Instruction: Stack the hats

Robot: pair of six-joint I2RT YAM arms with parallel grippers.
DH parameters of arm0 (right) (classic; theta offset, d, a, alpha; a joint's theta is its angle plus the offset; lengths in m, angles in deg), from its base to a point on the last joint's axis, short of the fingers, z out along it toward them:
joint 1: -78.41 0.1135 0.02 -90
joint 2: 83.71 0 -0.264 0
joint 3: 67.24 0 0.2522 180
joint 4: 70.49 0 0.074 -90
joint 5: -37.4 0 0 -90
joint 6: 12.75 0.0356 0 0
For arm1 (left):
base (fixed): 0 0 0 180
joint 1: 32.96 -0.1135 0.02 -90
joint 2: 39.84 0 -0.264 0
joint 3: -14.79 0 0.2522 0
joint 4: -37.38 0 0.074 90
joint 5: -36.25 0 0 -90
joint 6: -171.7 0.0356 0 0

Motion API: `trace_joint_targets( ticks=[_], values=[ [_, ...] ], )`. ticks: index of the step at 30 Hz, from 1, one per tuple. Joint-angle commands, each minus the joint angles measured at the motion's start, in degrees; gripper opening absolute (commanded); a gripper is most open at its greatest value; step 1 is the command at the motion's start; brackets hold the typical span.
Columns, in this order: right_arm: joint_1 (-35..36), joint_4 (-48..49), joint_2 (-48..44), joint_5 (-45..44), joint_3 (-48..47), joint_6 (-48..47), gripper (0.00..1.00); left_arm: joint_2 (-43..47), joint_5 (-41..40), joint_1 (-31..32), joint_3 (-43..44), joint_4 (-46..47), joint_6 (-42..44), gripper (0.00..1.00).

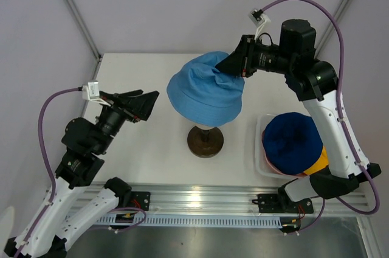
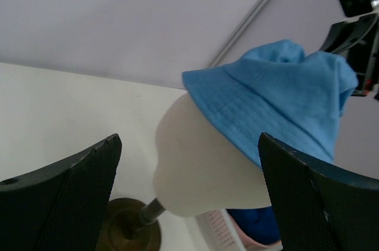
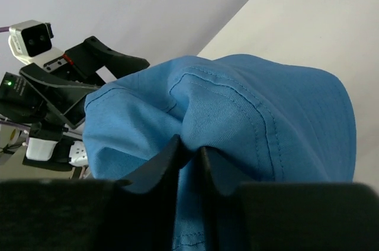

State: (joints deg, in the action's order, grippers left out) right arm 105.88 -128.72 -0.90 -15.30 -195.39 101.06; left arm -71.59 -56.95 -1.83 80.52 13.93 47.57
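I had right gripper [image 1: 234, 67] pinched on blue hat [image 1: 203, 90], tilted atop head [image 2: 195, 168]; left gripper [image 1: 148, 101] gaping, empty, left of head; navy hat [image 1: 292, 139], yellow hat [image 1: 320, 162], pink hat [image 1: 271, 167] in basket [image 1: 258, 142] right of head; I reckoned three left.

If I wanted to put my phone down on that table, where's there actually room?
Bare table shows at the far left corner, beyond the left end effector, and along the near edge left of the mannequin base. The right is crowded: the basket holding the navy hat, and the right end effector gripping the light blue hat.
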Motion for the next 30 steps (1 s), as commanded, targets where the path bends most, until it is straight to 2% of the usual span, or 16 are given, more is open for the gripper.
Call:
trace_joint_targets(
  ticks=[1,6,9,10,13,18,21,24,25,26,30],
  values=[
    [0.5,0.0,-1.5,-4.7,-0.9,-2.8,0.28,-1.4,4.5,0.3,-1.2,9.2,-10.2,1.00],
    [0.6,0.4,-2.9,-7.1,0.0,-3.2,0.37,-1.2,8.6,0.3,-3.7,15.1,-19.5,0.99],
    [0.5,0.2,-4.1,-9.4,0.9,-4.8,0.64,-1.1,10.8,0.3,-4.1,15.0,-23.7,0.99],
    [0.5,-0.6,-4.3,-10.9,1.1,-6.3,0.84,-1.1,12.2,0.3,-4.0,14.3,-25.6,0.99],
    [0.6,-1.2,-6.3,-19.1,2.3,-8.1,0.99,-1.0,14.2,0.6,-5.7,14.8,-30.1,1.00],
    [-0.4,-1.9,-9.1,-32.9,2.6,-6.5,0.99,-0.9,13.3,1.3,-8.7,15.5,-33.8,0.97],
    [-4.9,-2.7,-9.8,-34.3,3.6,-3.5,0.99,-0.4,13.0,1.6,-9.2,15.3,-35.6,0.96],
    [-10.1,0.4,-11.7,-31.3,10.0,0.2,0.99,-0.3,12.3,1.9,-10.4,17.6,-37.8,0.95],
    [-11.2,4.1,-13.7,-30.1,12.4,1.6,0.99,-0.8,12.4,1.9,-10.6,18.1,-38.4,0.94],
    [-12.5,6.2,-14.9,-28.9,17.6,2.5,0.99,-1.1,12.9,1.9,-10.6,18.8,-38.8,0.94],
    [-13.2,15.0,-19.5,-34.0,29.7,7.5,0.99,-4.5,15.8,2.1,-9.8,22.3,-42.8,0.92]
  ],
)
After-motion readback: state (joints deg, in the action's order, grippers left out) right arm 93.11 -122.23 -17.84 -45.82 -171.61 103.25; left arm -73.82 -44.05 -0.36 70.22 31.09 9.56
